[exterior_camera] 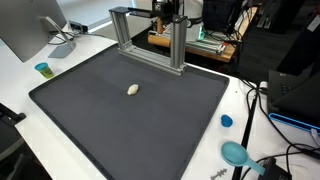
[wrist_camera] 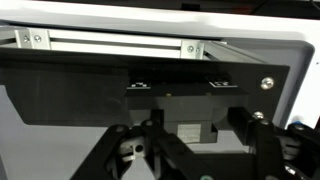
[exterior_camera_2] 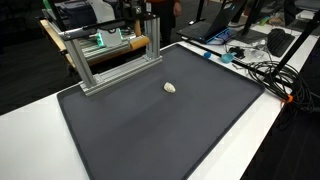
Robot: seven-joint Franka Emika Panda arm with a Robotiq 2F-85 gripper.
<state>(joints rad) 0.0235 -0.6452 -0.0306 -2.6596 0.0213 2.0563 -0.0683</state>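
A small pale oval object [exterior_camera: 133, 89] lies alone near the middle of a dark grey mat [exterior_camera: 100, 120]; it also shows in an exterior view [exterior_camera_2: 170, 87]. My gripper [wrist_camera: 195, 150] hangs high at the back of the table, above and behind a metal frame [exterior_camera: 150, 35], far from the oval object. In the wrist view its two dark fingers stand wide apart with a dark block between them. The oval object does not show in the wrist view. In both exterior views the arm [exterior_camera: 170, 10] is mostly cut off at the top edge.
The metal frame [exterior_camera_2: 115, 55] stands on the mat's far edge. A monitor [exterior_camera: 30, 25], a small teal cup [exterior_camera: 42, 69], a blue cap [exterior_camera: 226, 121] and a teal dish [exterior_camera: 236, 153] sit on the white table. Cables [exterior_camera_2: 265, 70] and laptops lie beside the mat.
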